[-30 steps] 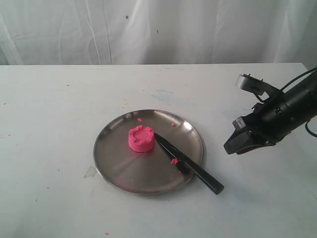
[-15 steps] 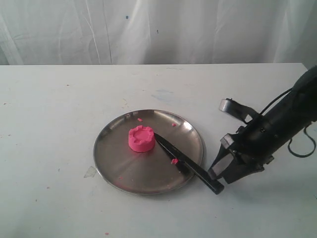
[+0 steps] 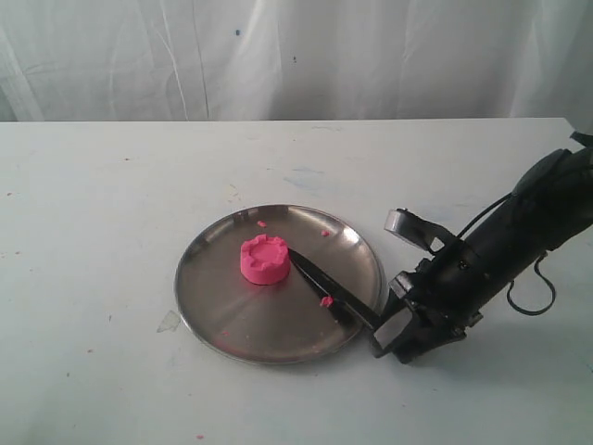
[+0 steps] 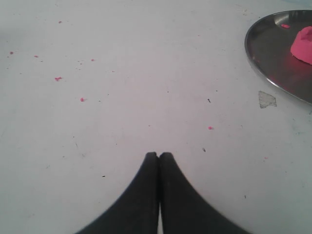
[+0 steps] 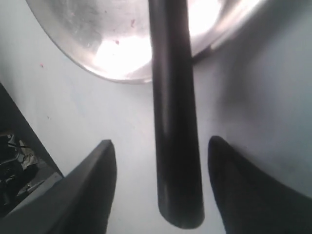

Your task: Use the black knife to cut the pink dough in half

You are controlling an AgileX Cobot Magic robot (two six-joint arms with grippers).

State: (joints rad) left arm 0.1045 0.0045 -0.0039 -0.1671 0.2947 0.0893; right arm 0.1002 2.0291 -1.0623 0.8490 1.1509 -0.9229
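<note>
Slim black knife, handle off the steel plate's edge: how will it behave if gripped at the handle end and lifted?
Probably stiff: the slim black knife lies straight across the round steel plate's rim without sagging. Its handle looks smooth and rounded between the jaws of the open right gripper, so it may twist. Held far back, the blade end could droop.

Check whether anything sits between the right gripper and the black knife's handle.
Nothing visible does. The right gripper is open, and the black knife handle lies in the gap between its fingers, with only bare table on either side of it.
</note>
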